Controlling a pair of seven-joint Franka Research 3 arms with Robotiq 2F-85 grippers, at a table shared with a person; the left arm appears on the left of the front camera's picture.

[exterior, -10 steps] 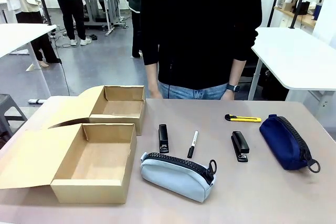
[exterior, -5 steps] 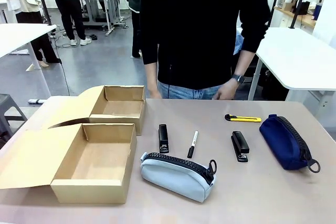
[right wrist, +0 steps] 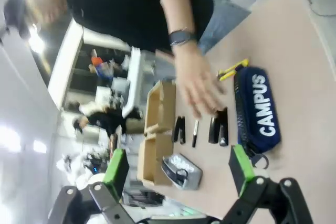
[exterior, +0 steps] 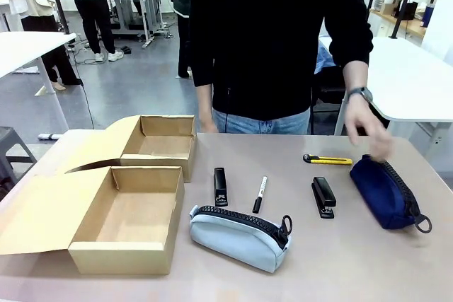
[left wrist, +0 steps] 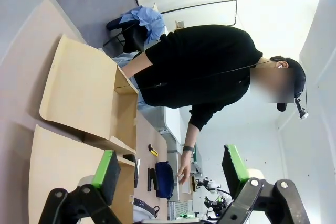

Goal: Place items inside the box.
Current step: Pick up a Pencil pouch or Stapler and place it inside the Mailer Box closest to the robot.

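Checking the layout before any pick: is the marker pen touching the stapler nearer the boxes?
Apart. The front view shows bare table between the marker pen and that stapler.

front: fixed on the near side of the table [exterior: 340,266], faces the far side; person [exterior: 269,33] stands close at the far edge.
left wrist: raised off the left end, rolled sideways, looks right over the boxes [left wrist: 84,93]; items small.
right wrist: raised near right, tilted, closer to the dark blue pouch [right wrist: 257,108].
shared: person, boxes, pouch.
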